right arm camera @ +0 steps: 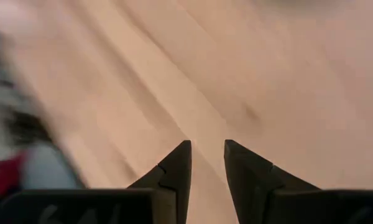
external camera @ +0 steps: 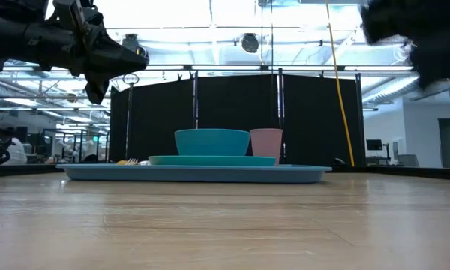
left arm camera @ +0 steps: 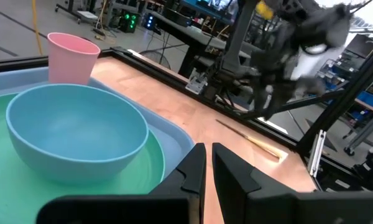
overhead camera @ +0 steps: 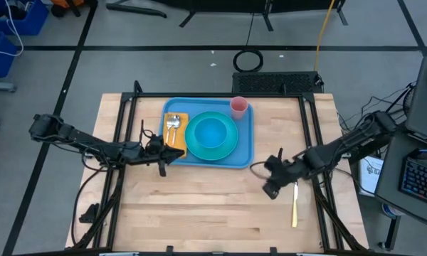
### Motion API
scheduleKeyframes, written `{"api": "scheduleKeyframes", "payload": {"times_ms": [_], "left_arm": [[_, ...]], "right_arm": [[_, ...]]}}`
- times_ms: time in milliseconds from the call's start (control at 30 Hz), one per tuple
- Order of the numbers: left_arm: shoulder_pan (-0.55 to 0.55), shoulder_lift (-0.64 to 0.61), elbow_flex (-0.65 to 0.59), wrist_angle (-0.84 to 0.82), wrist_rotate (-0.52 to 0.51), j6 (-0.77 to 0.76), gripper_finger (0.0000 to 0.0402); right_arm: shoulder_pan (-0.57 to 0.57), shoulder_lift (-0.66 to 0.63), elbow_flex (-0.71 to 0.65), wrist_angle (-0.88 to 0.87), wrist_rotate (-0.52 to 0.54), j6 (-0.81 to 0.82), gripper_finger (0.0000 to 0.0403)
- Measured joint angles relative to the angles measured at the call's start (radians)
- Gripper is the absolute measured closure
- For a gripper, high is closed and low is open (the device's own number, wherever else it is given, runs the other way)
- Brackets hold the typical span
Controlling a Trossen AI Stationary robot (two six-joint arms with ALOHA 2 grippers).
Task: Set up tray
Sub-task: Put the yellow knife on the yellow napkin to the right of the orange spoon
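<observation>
So the light-blue tray (overhead camera: pixel 246 151) sat at the table's far middle, holding a teal plate (overhead camera: pixel 228 148) with a blue bowl (overhead camera: pixel 211 133), a pink cup (overhead camera: pixel 238 107) and a spoon (overhead camera: pixel 173 125) on an orange napkin (overhead camera: pixel 179 136). Left gripper (overhead camera: pixel 161 150) hovered by its near-left corner, fingers almost together, empty. Right gripper (overhead camera: pixel 270 189) hung over bare wood, parted a bit, gripping nothing, a knife (overhead camera: pixel 294 205) just beside it.
</observation>
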Motion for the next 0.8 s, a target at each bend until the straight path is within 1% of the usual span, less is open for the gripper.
{"api": "scheduleKeyframes", "payload": {"times_ms": [100,167,267,467,567,700,800], "left_arm": [[-0.011,0.000,0.000,0.000,0.000,0.000,0.0371],[-0.021,0.000,0.000,-0.001,0.000,0.003,0.0371],[-0.037,0.000,0.000,-0.006,0.000,0.006,0.0371],[-0.063,0.000,0.000,-0.007,0.000,0.036,0.0371],[-0.071,0.000,0.000,-0.006,-0.001,0.030,0.0371],[-0.083,0.000,0.000,-0.006,-0.002,0.029,0.0371],[-0.095,0.000,0.000,-0.006,-0.002,0.021,0.0371]], "right_arm": [[0.030,0.065,0.036,-0.179,-0.110,0.155,0.0314],[0.064,0.086,0.038,-0.242,-0.182,0.249,0.0311],[0.134,0.113,0.029,-0.293,-0.274,0.382,0.0294],[0.250,0.120,0.029,-0.301,-0.276,0.579,0.0243],[0.305,0.120,0.005,-0.279,-0.226,0.662,0.0224],[0.368,0.120,-0.083,-0.150,-0.224,0.809,0.0210],[0.413,0.120,-0.149,-0.025,-0.223,0.887,0.0208]]}}
